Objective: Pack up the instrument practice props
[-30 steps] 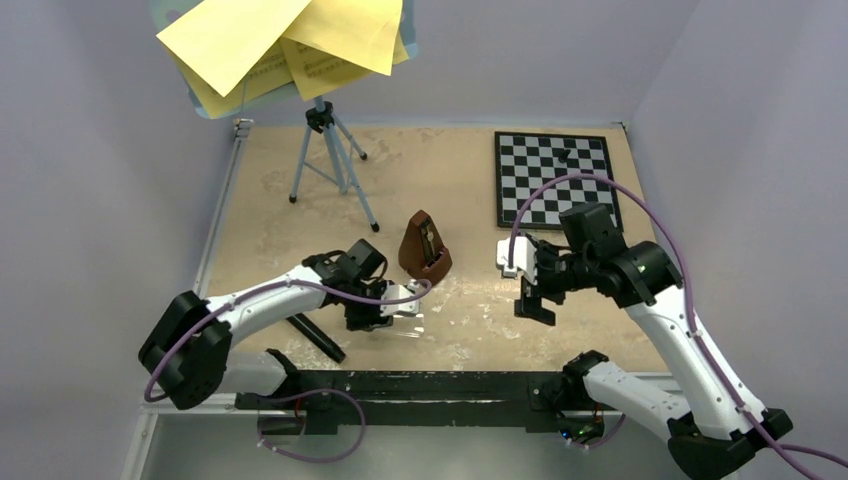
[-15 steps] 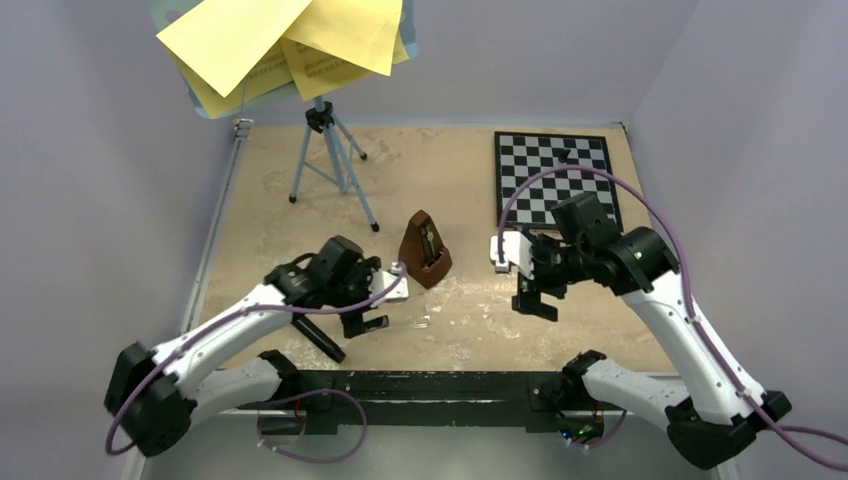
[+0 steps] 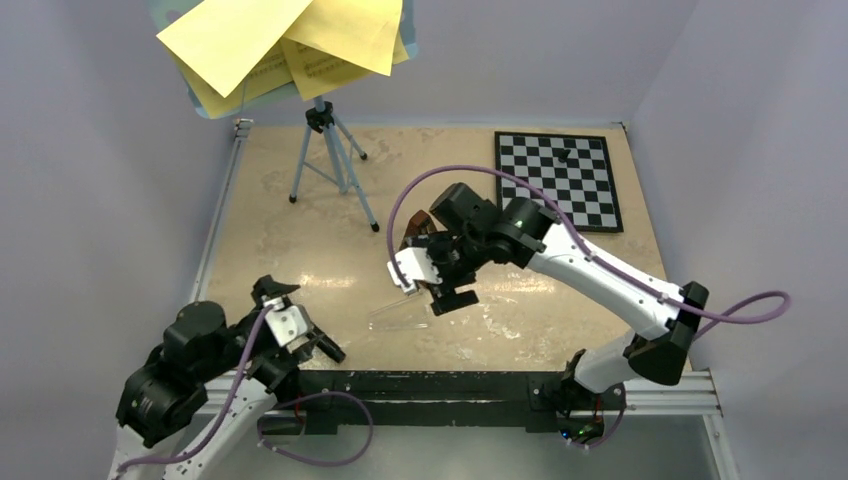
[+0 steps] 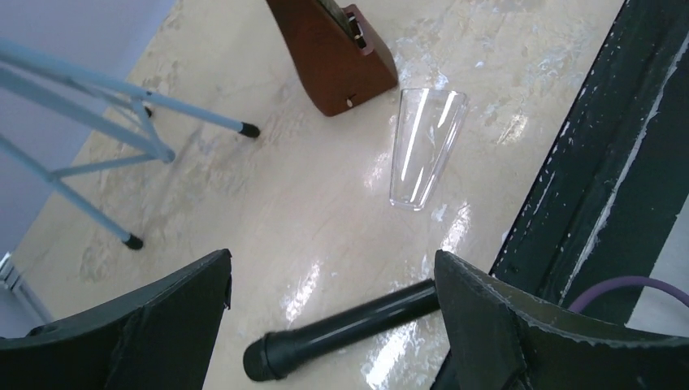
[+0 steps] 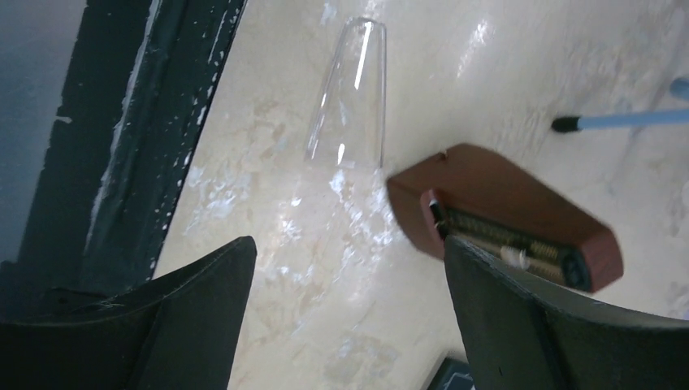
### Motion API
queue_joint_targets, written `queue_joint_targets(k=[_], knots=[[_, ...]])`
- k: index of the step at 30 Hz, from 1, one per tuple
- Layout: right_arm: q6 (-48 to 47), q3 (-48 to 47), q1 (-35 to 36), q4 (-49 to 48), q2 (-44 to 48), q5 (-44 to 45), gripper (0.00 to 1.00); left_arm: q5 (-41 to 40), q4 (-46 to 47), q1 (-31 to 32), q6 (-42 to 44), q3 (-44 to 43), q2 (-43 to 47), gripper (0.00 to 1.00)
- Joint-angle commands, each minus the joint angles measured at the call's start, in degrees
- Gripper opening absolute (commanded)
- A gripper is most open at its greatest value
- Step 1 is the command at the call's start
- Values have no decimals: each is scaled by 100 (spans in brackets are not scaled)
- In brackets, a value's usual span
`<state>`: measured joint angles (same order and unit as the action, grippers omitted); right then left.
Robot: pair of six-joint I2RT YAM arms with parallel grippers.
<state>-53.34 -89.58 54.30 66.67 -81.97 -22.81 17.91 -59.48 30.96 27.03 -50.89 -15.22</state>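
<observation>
The brown pyramid metronome stands mid-table, its clear cover lying loose beside it. In the top view my right arm hides most of the metronome. My right gripper is open just in front of it, both fingers well above its base, touching nothing. My left gripper is open and empty at the near left edge. The light-blue tripod stand stands at the far left, its tray holding the yellow sheet-music pages.
A black rod lies on the table under my left gripper, by the black front rail. The clear cover lies between the two grippers. The chessboard is at the far right. Tripod legs spread left of the metronome.
My left arm pulled back from the metronome to the near left corner. My right arm swung left across the table to the metronome. The clear cover stayed put.
</observation>
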Motion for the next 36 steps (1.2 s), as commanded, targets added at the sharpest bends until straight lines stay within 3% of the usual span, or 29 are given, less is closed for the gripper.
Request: queue_joint_targets(k=[1,9,16,22,36], knots=[[-528,-119,608,-905,-266,265,89,-877,-1105,-50,-814,-634,472,100],[78,-927,1081,-1067,-1845,61,81,-1906,-823,-538,-987,-1120,619,100],[796,-1105,1094,-1519,-3006,602,79,-2374,-824,-937,-1057,-1471,716,100],[832,-403,1161,-2292,-3259,1409,78,-2423,-734,-1170,-901,-1248,864,100],[931,-407,1377,-2470,-3750,1569,79,-2279,-498,-1810,-1332,-783,995,100]])
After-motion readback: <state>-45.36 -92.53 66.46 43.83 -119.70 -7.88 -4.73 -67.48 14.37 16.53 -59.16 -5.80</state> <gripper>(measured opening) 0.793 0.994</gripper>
